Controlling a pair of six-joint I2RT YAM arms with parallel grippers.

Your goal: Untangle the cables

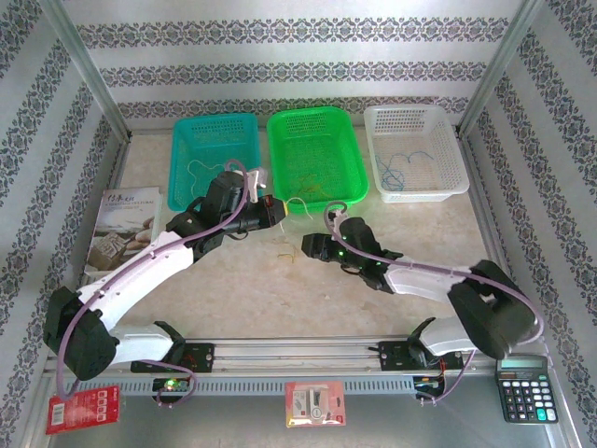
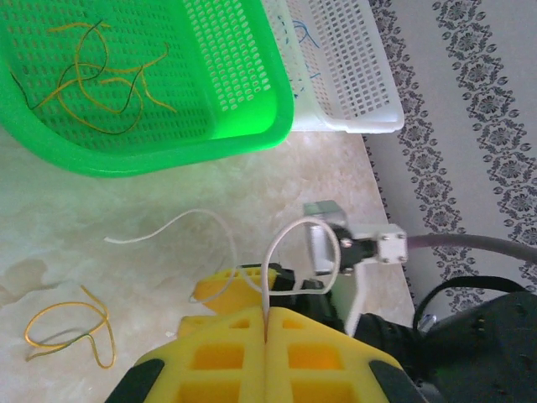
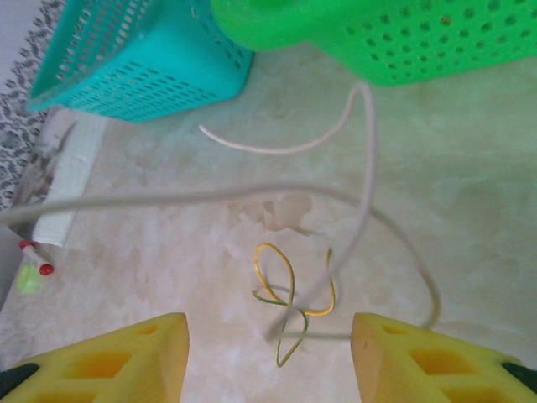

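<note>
At table centre, top view, just past six o'clock of the green basket [image 1: 315, 154]: both grippers meet nose to nose.

- Left gripper [image 1: 272, 211] reaches in from eight o'clock. Left wrist view: its yellow fingers [image 2: 218, 357] are pressed together, clamped on the cream-white cable [image 2: 195, 211]. The cable rises from the seam between the fingers, arches in a small loop toward one o'clock, then hangs in the air toward nine o'clock, its free end dangling above the table.
- Right gripper [image 1: 309, 247] comes in from four o'clock. Right wrist view: the jaws stand well apart, one yellow finger [image 3: 109, 361] at seven o'clock of the frame, the other at five o'clock. A blurred cream strand crosses close to the lens and dips toward the gap; I cannot tell whether it touches either finger.
- Yellow-orange cable [image 3: 291, 290]: a small loose loop with a darker greenish strand, flat on the table between the two grippers, ahead of the right jaws. Top view puts it at [image 1: 287, 252], near six o'clock of the green basket.
- More yellow-orange cables [image 2: 92, 75] lie loosely tangled inside the green basket.
- Blue cable [image 1: 403, 168] sits in the white basket [image 1: 448, 140], at three o'clock of the green one.
- Teal basket [image 1: 191, 140], at nine o'clock of the green one, holds a thin pale strand.
</note>
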